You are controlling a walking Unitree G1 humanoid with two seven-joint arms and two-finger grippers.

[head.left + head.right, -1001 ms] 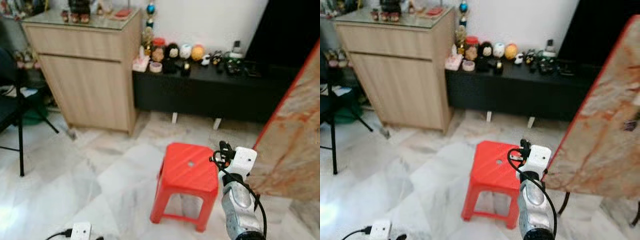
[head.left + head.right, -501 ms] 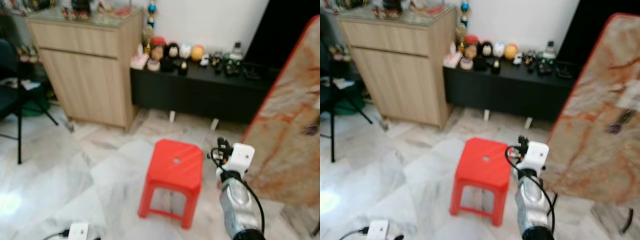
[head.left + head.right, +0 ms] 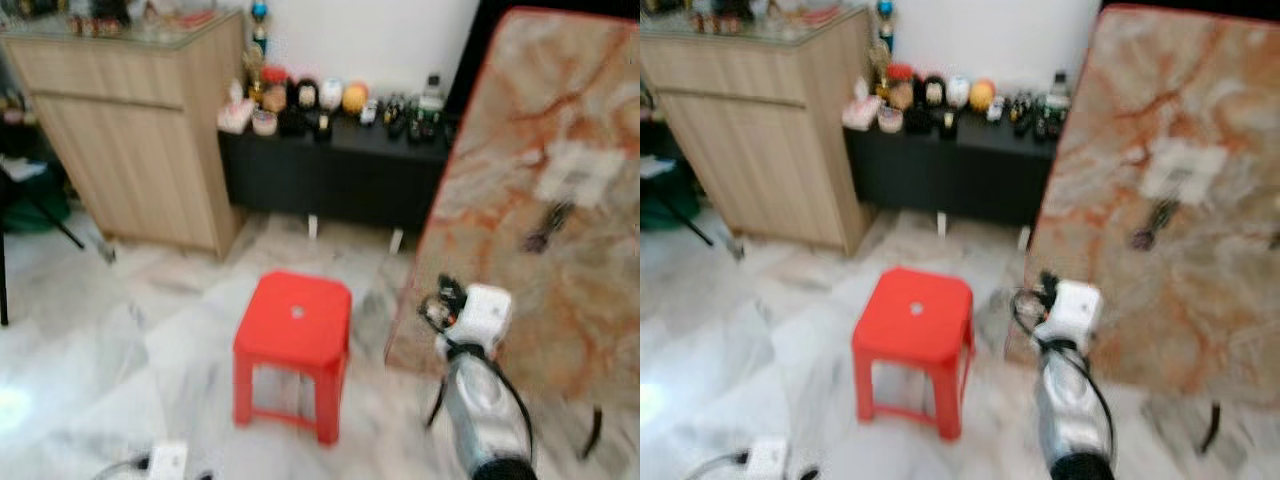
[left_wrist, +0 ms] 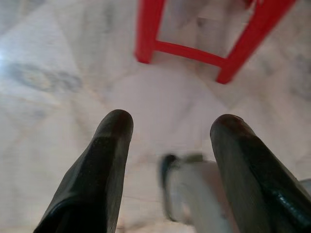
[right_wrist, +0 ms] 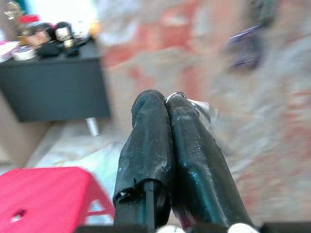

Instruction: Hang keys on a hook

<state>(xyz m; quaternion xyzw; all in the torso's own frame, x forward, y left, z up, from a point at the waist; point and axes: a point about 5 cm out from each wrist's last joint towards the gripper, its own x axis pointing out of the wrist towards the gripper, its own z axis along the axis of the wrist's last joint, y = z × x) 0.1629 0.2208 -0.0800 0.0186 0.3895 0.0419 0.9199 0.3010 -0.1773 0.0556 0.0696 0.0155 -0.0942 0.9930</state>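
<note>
My right gripper (image 5: 165, 99) is shut on the keys (image 5: 193, 104); a silver ring and a bit of metal stick out past its fingertips. It is raised in front of me (image 3: 447, 297), before a tall marble-patterned board (image 3: 520, 130) with a red edge. On the board sits a white patch with a dark hook (image 3: 545, 225), blurred, seen ahead of the fingers as the dark hook (image 5: 245, 46). My left gripper (image 4: 172, 124) hangs open over the marble floor.
A red plastic stool (image 3: 293, 320) stands on the floor to the left of the board. Behind it are a low black bench (image 3: 330, 175) with figurines and a wooden cabinet (image 3: 130, 130). A white housing sits on my left gripper.
The camera has swung to the right: the stool and cabinet slid left in the picture and the marble board with its hook came into fuller view. The right gripper stays shut on the keys.
</note>
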